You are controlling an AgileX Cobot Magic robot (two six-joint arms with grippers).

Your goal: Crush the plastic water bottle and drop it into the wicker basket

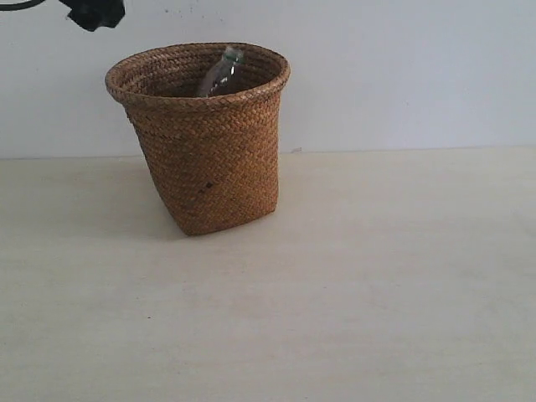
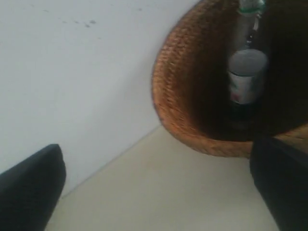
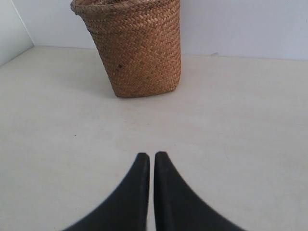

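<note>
The brown wicker basket stands on the table at the left of the middle. Inside it leans the plastic water bottle, its green cap ring just above the rim. The left wrist view looks down into the basket and shows the bottle with its white-and-red label. My left gripper is open, high beside the basket, with nothing between its fingers; part of that arm shows at the top left. My right gripper is shut and empty, high over the table in front of the basket.
A white wall runs close behind the basket. The pale table stretches to the front and right of the basket.
</note>
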